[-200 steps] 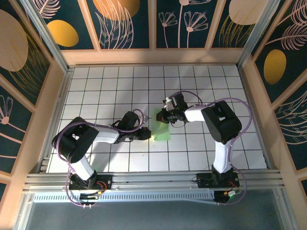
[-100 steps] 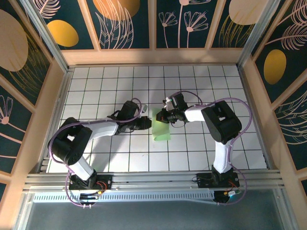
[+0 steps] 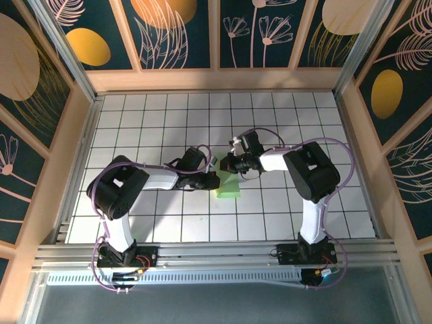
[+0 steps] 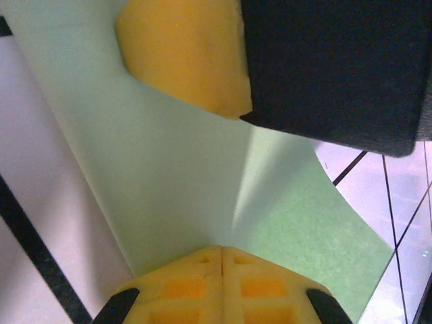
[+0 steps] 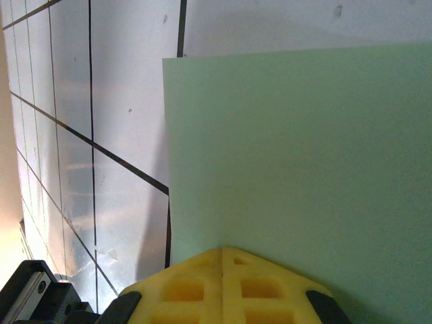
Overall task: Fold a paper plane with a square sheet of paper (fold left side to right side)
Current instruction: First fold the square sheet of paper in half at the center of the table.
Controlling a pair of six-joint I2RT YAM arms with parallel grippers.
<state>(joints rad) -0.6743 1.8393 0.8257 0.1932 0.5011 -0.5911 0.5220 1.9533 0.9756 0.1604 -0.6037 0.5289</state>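
Over the last second my left pincer (image 3: 210, 180), clenched and holding nothing, has swung from the near left corner of the green paper (image 3: 229, 186) out over the table (image 3: 148, 121) and back to the middle of the paper's left edge. I judge that to be a pass along the fresh fold. My right pincer (image 3: 229, 164), also clenched on nothing, has stayed pressed on the paper's far end, pinning it. The paper lies flat mid-table as a narrow strip, so the left-to-right fold looks done and is being sharpened.
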